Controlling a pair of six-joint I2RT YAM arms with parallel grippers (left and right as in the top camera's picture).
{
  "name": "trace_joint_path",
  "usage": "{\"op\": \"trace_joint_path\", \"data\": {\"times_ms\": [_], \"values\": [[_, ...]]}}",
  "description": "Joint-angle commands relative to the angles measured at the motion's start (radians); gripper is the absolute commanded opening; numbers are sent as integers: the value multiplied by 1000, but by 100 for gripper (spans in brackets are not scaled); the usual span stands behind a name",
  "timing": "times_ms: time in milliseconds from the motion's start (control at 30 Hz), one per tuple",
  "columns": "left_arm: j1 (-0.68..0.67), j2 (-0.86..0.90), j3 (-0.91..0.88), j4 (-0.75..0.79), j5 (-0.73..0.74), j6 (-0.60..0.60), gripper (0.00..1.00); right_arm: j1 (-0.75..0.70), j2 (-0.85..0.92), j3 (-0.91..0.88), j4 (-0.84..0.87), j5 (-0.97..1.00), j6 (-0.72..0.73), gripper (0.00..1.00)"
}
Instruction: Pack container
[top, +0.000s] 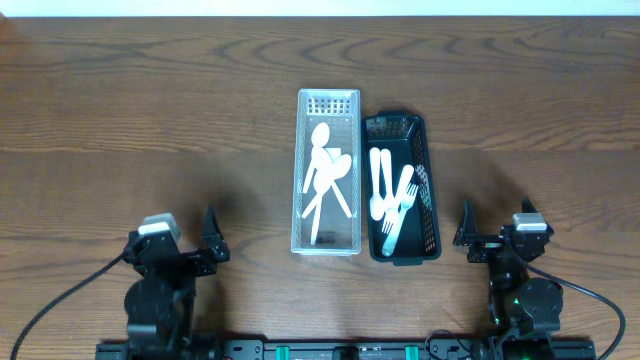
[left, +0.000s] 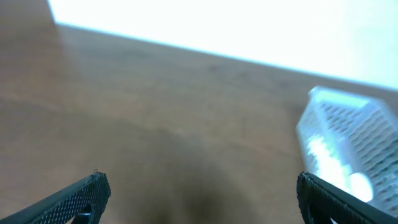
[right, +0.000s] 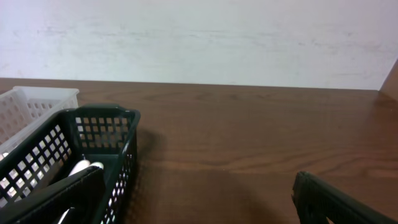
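In the middle of the bench (top: 120, 100), the white basket (top: 328, 100) and the dark basket (top: 395, 125) stand side by side, seemingly touching along their long walls. This closeness is the first risk — a finger that comes down at the shared edge could push one basket or catch in its mesh wall. The white spoons (top: 325, 170) in the white basket lie crossed over each other, and the white cutlery (top: 390, 200) in the dark basket, forks and spoons as far as I can tell, is also piled. Such thin flat pieces may slip out of a grasp, or two may come up together. The left end effector (left: 202, 183) is spread wide, holds nothing and touches nothing, and is well apart from the baskets near the front of the bench. The right end effector (right: 198, 180) is equally wide and empty — the dark basket is near, ahead of it and to its left.
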Motion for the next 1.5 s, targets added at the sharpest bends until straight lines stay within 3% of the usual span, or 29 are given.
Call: {"op": "trace_joint_path", "data": {"times_ms": [0,167,300,433,1467], "values": [[-4,-53,-59,69,50,43,98,9,-8,-2,-5,-7,-5,99],[-4,-53,-195,375,145,172,98,9,-8,-2,-4,-7,-5,99],[-4,-53,-292,471,181,182,98,9,-8,-2,-4,-7,-5,99],[-5,-53,-292,343,235,219,98,9,-8,-2,-5,-7,-5,99],[-5,-50,-292,344,248,219,98,9,-8,-2,-5,-7,-5,99]]}}
